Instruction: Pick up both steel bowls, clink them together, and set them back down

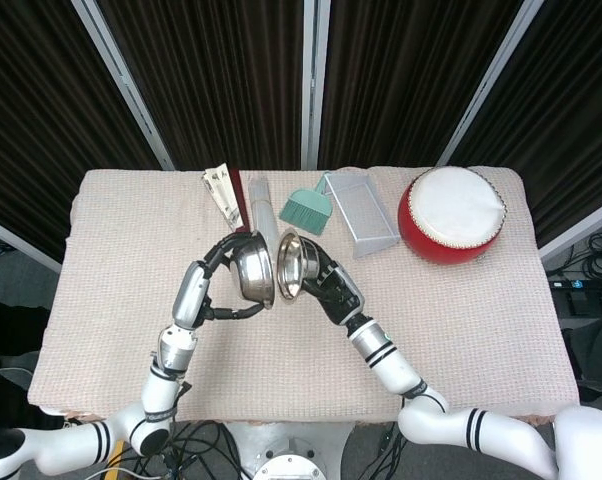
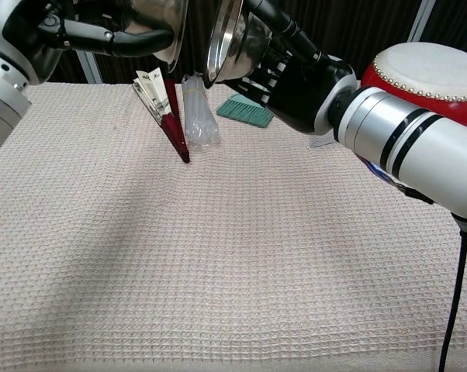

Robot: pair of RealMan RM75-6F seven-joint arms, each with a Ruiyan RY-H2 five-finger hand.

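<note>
Gripping a steel bowl each, both hands hang above the middle of the table (image 1: 481,330). The left hand (image 1: 218,285) wraps its fingers around the left bowl (image 1: 253,274), and the right hand (image 1: 326,288) clasps the right bowl (image 1: 289,265) from behind. Both bowls are tipped on edge with their open sides facing each other, rims just apart at the top and close together lower down; touching or not, I cannot tell. Behind them on the cloth lie a folded fan (image 2: 162,108), a clear packet (image 2: 198,116), a green brush (image 1: 307,209), a wire rack (image 1: 362,213) and a red drum (image 1: 451,214).
</note>
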